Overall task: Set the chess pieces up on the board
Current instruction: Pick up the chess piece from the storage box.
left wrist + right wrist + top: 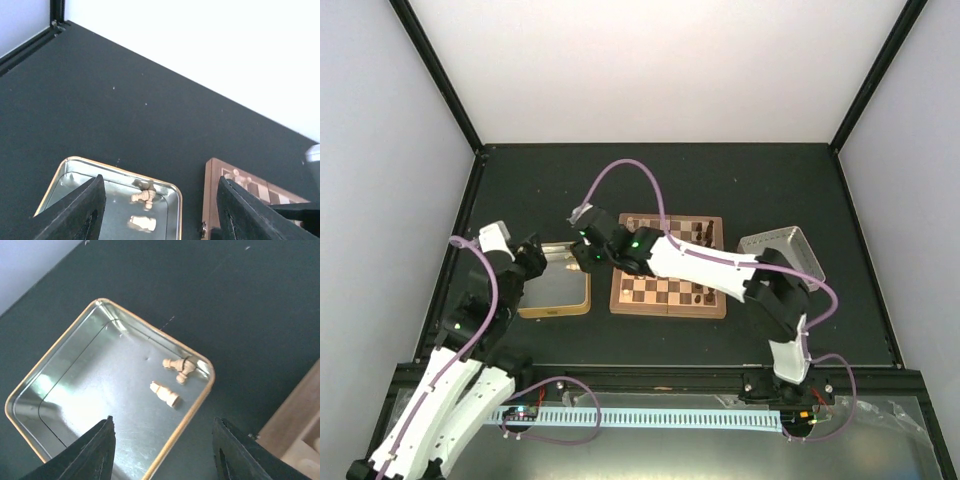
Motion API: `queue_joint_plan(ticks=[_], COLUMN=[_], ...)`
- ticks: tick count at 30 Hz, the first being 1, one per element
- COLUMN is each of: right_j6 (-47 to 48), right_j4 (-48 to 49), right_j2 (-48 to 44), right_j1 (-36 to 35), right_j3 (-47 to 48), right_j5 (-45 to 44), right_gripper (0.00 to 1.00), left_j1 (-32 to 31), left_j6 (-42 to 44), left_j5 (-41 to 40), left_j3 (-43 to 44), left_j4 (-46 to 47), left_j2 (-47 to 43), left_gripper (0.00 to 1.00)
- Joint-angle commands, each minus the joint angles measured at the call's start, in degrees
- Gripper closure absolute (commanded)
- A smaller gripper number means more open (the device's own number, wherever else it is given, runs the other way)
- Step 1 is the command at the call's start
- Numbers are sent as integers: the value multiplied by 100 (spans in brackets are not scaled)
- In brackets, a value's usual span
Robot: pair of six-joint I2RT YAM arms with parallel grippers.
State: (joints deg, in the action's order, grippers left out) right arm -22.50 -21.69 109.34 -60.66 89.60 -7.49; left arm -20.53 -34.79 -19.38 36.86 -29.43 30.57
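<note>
White walls are enclosing a black table (520, 190). The board (650, 290) is lying at its centre, with a gold-rimmed tin (555, 292) just beside the board's left edge and a grey tray (780, 245) near its far right corner.

Both arms are converging on the tin. The right claw (162, 457) is hanging above it, its arm reaching across the board, jaws standing wide with nothing between them. The left claw (160, 220) is hovering by the tin's far left corner, likewise wide and empty.

Judgement: the tin is serving as the store for unplaced men, which is why both claws are being held near it. A pick-up is probably being prepared; which arm is taking it cannot be told.

Chess pieces (165, 393): three pale cream men are lying on their sides on the tin's shiny floor, near the corner facing the board. Two are touching each other and the third is lying just beside them. They are small, turned and rounded, so they are likely to roll if nudged, and a claw would be needing to close squarely across the body.

On the board, dark men are standing along the right edge. A few pale ones are showing at the corner nearest the tin in the left wrist view. Exact squares are too small to tell. Setting-up is judged part done.
</note>
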Motion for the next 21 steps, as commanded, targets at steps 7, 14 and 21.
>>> queue_joint_plan(ticks=[7, 14, 21], right_j6=[596, 708, 786], right_j4=[-1023, -1341, -1649], right_j2=[1420, 1973, 2415], right_j1=[-121, -121, -116], right_j3=[1488, 1970, 2375], right_j5=[115, 78, 51], right_gripper=[50, 49, 48], left_j1=[58, 58, 67], left_j6=[-364, -382, -424], left_j5=[-318, -276, -251], left_j3=[-236, -282, -333], left_j4=[-60, -89, -72], left_j2=[-311, -132, -95], left_gripper=[36, 36, 35])
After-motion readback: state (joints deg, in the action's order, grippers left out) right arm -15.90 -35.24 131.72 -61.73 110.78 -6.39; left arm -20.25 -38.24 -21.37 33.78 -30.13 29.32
